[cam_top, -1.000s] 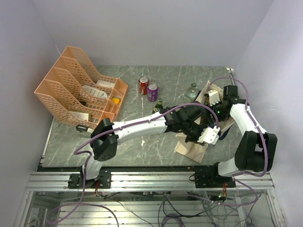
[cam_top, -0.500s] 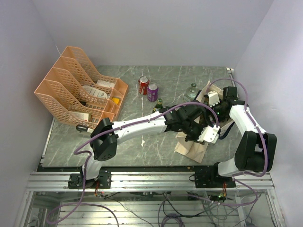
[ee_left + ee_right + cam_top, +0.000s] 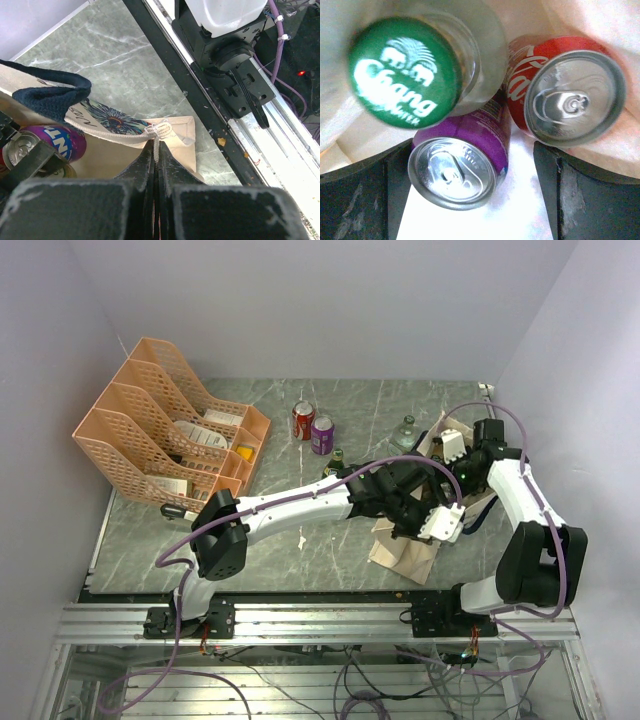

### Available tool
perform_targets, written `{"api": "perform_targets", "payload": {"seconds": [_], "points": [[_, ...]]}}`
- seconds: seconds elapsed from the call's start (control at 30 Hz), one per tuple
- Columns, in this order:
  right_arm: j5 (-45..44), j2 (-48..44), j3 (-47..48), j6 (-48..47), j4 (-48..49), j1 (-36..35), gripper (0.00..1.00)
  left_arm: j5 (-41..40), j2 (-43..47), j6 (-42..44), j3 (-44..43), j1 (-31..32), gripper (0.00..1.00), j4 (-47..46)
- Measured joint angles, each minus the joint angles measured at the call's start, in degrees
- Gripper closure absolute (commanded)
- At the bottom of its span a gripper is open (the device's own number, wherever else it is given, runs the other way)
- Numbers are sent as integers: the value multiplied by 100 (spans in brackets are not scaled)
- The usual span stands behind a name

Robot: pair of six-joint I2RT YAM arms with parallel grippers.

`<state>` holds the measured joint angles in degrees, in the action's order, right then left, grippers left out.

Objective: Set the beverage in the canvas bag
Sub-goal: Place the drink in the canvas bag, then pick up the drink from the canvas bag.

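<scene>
Grey marble table (image 3: 330, 552): orange file trays (image 3: 165, 440), red can (image 3: 303, 420), purple can (image 3: 322, 434), clear bottle (image 3: 404, 431), canvas bag (image 3: 405, 553).

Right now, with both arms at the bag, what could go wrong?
The left claw pinches only a thin hem of the canvas bag; a slip could let the mouth sag onto the right claw. That open claw sits close over the Chang bottle, purple can and Coca-Cola can; lifting out might knock the bottle.

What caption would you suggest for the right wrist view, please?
Seen from above inside the bag: green-capped bottle, purple can and red can.
</scene>
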<state>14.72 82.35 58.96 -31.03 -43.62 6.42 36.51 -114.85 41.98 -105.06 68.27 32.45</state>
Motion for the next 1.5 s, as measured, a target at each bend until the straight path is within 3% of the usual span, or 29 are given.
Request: {"api": "perform_targets", "payload": {"seconds": [0.5, 0.6, 0.8, 0.87, 1.17, 1.5], "points": [[105, -560, 1014, 140, -682, 33, 3, -118, -9, -201, -205, -9, 92, 59], [205, -590, 1360, 216, -793, 50, 3, -160, -15, -334, -317, -28, 88, 85], [551, -728, 2035, 385, -841, 70, 3, -203, -39, -540, -531, -68, 66, 166], [638, -737, 2188, 426, -839, 70, 4, -221, -39, -608, -599, -74, 65, 177], [848, -839, 2109, 444, -870, 70, 7, -240, -39, -691, -675, -74, 87, 249], [1202, -1445, 1357, -433, -1851, 334, 23, -94, -186, 518, -1019, -61, 91, 1150]]}}
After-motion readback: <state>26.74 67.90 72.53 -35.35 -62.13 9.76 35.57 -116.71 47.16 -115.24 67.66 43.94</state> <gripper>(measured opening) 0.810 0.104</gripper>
